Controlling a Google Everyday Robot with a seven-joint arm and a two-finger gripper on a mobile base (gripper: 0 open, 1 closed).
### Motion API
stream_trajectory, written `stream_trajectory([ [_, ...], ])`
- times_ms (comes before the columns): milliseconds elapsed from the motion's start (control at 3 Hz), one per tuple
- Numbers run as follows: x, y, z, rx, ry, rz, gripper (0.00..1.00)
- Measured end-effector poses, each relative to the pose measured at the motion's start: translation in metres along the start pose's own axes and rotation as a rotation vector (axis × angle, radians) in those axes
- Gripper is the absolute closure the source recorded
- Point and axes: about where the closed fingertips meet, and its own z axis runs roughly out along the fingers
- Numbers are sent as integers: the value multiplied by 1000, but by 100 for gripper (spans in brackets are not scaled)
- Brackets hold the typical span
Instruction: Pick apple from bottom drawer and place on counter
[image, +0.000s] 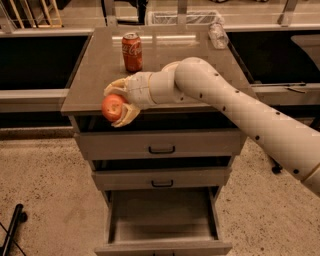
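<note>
My gripper (116, 103) is shut on the apple (113, 106), a small red-orange fruit, held between the two cream fingers. It hangs at the front left edge of the counter (95, 80), just over the rim and about level with the top. The bottom drawer (162, 220) is pulled open below, and its grey inside shows nothing in it. My arm reaches in from the right across the counter's front.
A red soda can (132, 52) stands on the counter behind the gripper. A clear plastic bottle (218, 35) lies at the back right corner. Two shallower drawers with dark handles (161, 149) are shut above the open one. Dark shelving flanks the cabinet on both sides.
</note>
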Motion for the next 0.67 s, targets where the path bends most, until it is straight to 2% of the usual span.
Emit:
stream_trajectory([
  [333, -11, -24, 15, 47, -104, -18, 100],
  [667, -11, -24, 15, 47, -105, -18, 100],
])
